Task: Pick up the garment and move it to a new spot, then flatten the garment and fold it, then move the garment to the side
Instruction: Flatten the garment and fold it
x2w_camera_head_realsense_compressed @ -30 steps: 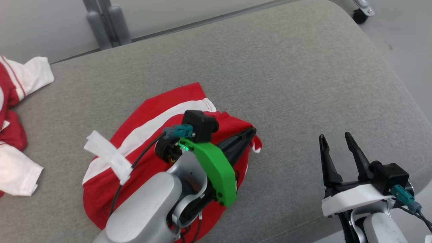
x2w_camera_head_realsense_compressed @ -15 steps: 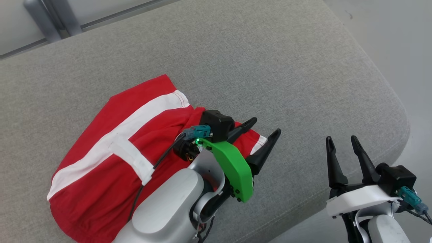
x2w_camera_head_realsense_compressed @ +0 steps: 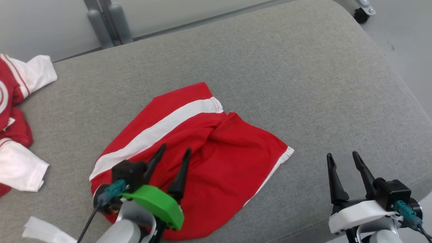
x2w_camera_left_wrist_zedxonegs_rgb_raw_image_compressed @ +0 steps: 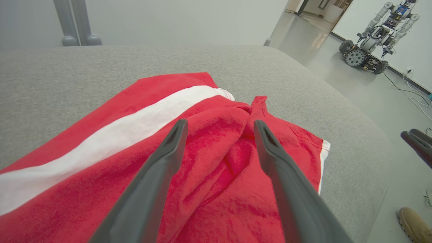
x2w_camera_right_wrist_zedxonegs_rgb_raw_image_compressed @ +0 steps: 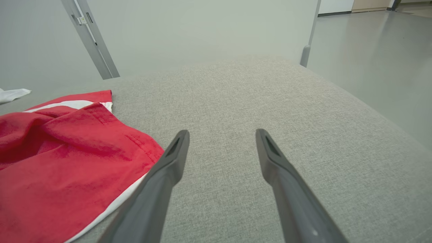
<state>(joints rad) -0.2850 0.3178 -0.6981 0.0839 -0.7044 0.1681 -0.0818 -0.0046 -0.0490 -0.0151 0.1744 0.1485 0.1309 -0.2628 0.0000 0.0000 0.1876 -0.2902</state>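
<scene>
Red garment (x2w_camera_head_realsense_compressed: 216, 158) with white stripe, rumpled, on grey cushion (x2w_camera_head_realsense_compressed: 303, 84).

Padded grey fabric platform (x2w_camera_head_realsense_compressed: 303, 67), rounded corner; pale grey wall (x2w_camera_left_wrist_zedxonegs_rgb_raw_image_compressed: 168, 20); twin grey metal posts (x2w_camera_head_realsense_compressed: 118, 25); glossy grey floor (x2w_camera_right_wrist_zedxonegs_rgb_raw_image_compressed: 371, 40), evenly lit.

The left claw (x2w_camera_head_realsense_compressed: 174, 151) sits at the lower left of the head view, its two dark fingers spread wide and pointing up and slightly right. Below it are a green wrist mount (x2w_camera_head_realsense_compressed: 155, 206) and a silver forearm (x2w_camera_head_realsense_compressed: 123, 233). The right claw (x2w_camera_head_realsense_compressed: 342, 156) stands at the lower right, its fingers likewise parted and pointing up from a white wrist mount (x2w_camera_head_realsense_compressed: 357, 214). In each wrist view, that arm's own fingers stand well apart.
</scene>
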